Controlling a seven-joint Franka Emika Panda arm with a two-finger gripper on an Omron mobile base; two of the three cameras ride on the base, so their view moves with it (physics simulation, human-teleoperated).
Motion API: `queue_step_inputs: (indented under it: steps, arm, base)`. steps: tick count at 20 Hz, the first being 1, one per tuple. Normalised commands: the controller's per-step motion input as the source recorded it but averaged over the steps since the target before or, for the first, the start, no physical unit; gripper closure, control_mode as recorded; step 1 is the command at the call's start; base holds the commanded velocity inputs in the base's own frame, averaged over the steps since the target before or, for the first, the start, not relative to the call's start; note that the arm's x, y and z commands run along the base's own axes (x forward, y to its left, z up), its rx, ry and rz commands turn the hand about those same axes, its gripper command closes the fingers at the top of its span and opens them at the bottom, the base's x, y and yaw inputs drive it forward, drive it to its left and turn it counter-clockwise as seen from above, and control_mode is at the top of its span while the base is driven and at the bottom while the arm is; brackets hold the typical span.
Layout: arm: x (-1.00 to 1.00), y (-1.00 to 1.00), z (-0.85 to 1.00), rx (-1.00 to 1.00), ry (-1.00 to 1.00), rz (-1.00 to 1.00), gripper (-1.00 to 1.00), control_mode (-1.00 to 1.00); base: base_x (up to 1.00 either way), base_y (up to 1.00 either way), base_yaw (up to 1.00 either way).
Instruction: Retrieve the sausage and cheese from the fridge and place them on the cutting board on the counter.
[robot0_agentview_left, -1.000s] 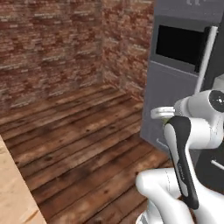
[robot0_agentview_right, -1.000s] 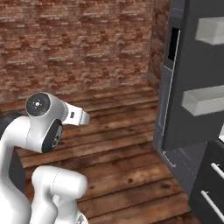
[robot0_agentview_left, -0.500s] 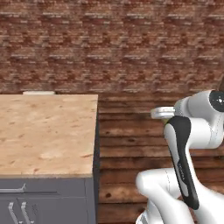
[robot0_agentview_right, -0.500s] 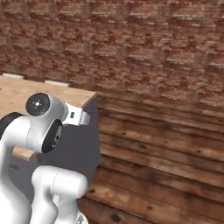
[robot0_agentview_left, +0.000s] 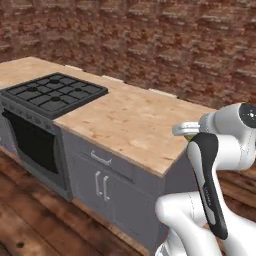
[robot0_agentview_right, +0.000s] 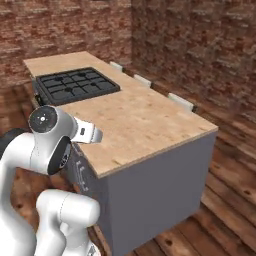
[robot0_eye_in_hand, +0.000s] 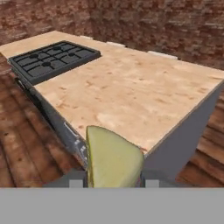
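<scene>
In the hand view a pale yellow-olive wedge, the cheese (robot0_eye_in_hand: 112, 158), fills the space between the two dark fingertips; my gripper (robot0_eye_in_hand: 113, 182) is shut on it. The hand hovers short of the near corner of the light wood counter (robot0_eye_in_hand: 131, 89), above counter height. In the left base view the gripper (robot0_agentview_left: 184, 129) pokes out left of the white arm, over the counter (robot0_agentview_left: 127, 120) edge, with a sliver of the cheese (robot0_agentview_left: 192, 135) behind it. The right base view has the gripper (robot0_agentview_right: 93, 134) at the counter (robot0_agentview_right: 137, 117) front edge. The sausage, fridge and cutting board are out of view.
A black gas cooktop (robot0_agentview_left: 54, 92) (robot0_agentview_right: 77, 85) (robot0_eye_in_hand: 54, 59) is set into the counter's middle, with an oven door (robot0_agentview_left: 35, 145) below it. Grey cabinets (robot0_agentview_left: 107, 182) with silver handles line the front. A brick wall (robot0_agentview_left: 190, 45) stands behind, and a wood floor (robot0_agentview_right: 220, 200) lies around.
The whole picture has swung as the base turned: from the fridge, past the brick wall, to the counter with the cooktop. The arm keeps the same pose.
</scene>
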Motion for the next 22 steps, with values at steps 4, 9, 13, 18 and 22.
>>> queue_step_inputs:
  steps: [4, 9, 13, 18, 22]
  arm:
    - [0.00, 0.00, 0.00, 0.00, 0.00, 0.00, 1.00, 1.00]
    - [0.00, 0.00, 0.00, 0.00, 0.00, 0.00, 1.00, 1.00]
    - [0.00, 0.00, 0.00, 0.00, 0.00, 0.00, 1.00, 1.00]
    - [0.00, 0.00, 0.00, 0.00, 0.00, 0.00, 1.00, 1.00]
    - [0.00, 0.00, 0.00, 0.00, 0.00, 0.00, 1.00, 1.00]
  base:
    - [-0.03, 0.00, 1.00]
    - [-0.01, 0.00, 0.98]
    - [-0.01, 0.00, 0.96]
    - [0.06, 0.10, 0.77]
    - [0.44, 0.32, 0.32]
